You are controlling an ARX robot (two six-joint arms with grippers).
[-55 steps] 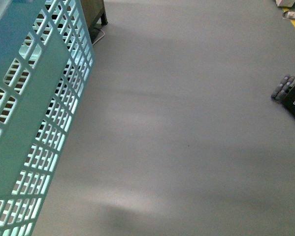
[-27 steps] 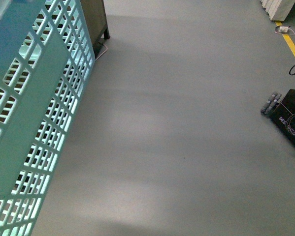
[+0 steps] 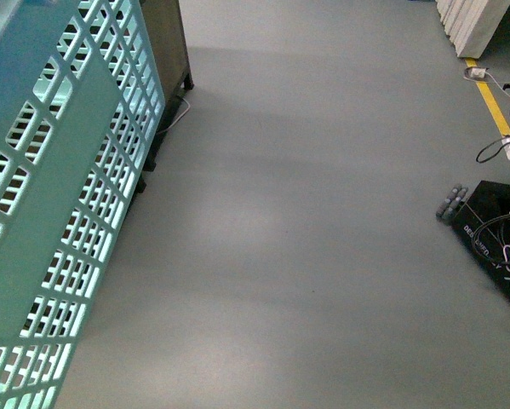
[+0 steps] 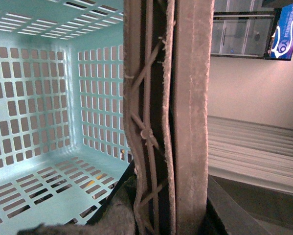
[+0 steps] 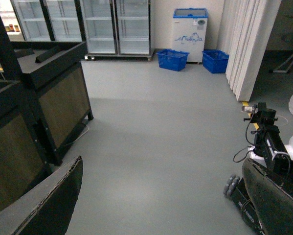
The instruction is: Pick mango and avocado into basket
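The basket hangs at the left of the front view as a light teal slotted wall. In the left wrist view its slotted inside holds no fruit that I can see. My left gripper is shut on the basket's brown-grey handle, which is laced with zip ties of much the same colour. My right gripper stands open over bare grey floor, with one dark finger at each side of the view. The mango and the avocado are out of view.
Dark display stands line the left, one just behind the basket. A black wheeled base with cables sits on the right by a yellow floor line. Glass fridges, blue crates and a white curtain stand further off.
The front view has shifted. The wheeled base slid left and more of it shows, and the dark stand and white panels at the top came further into view. The basket keeps its place.
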